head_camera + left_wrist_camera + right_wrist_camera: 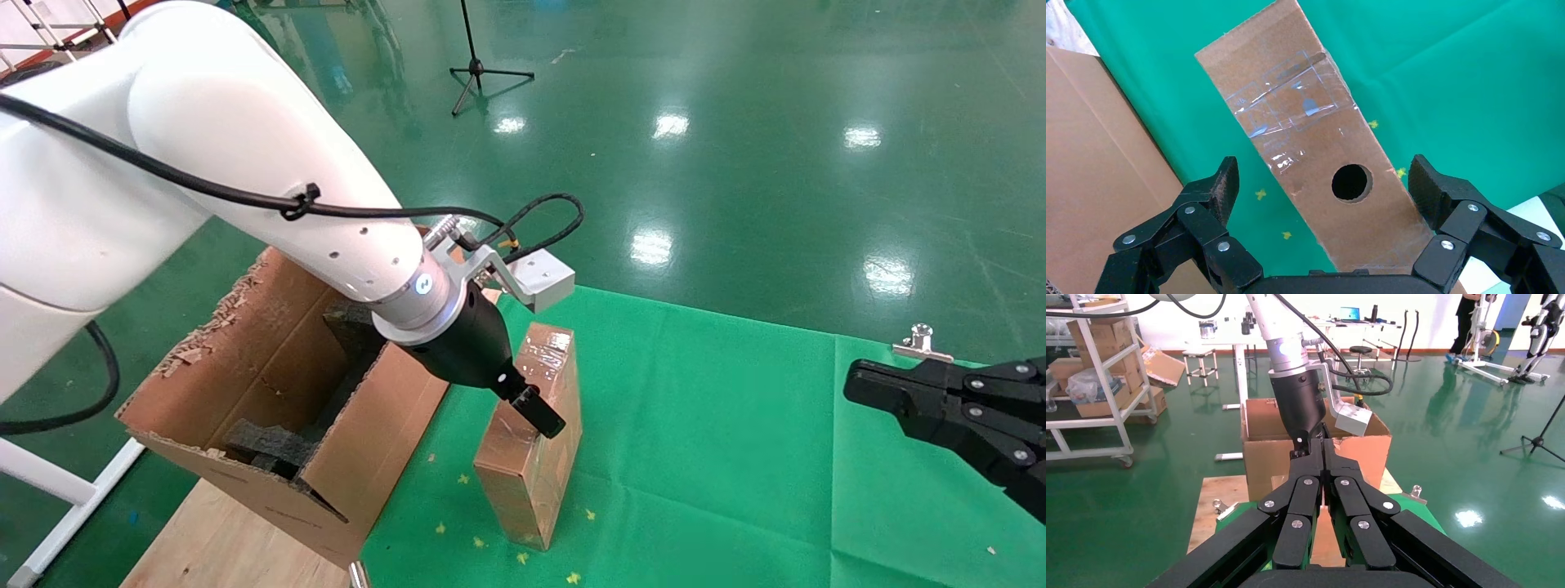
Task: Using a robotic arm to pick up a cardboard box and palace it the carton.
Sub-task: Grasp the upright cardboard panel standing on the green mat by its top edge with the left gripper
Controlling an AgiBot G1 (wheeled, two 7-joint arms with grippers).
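The cardboard box (531, 433), narrow, brown and taped, stands on end on the green cloth beside the carton (270, 367). My left gripper (533, 406), on the white arm, is at the box's upper part. In the left wrist view this gripper (1324, 184) is open, with one finger on each side of the box (1309, 141) and gaps between pads and cardboard. The round hole (1351, 182) faces the camera. The carton holds black foam blocks (270, 445). My right gripper (854, 384) is shut and empty, parked at the right.
The green cloth (719, 425) covers the table, and bare wooden board (212, 539) lies under the carton. A metal clamp (922, 341) sits on the cloth's far right edge. A tripod stand (478, 65) is far off on the green floor.
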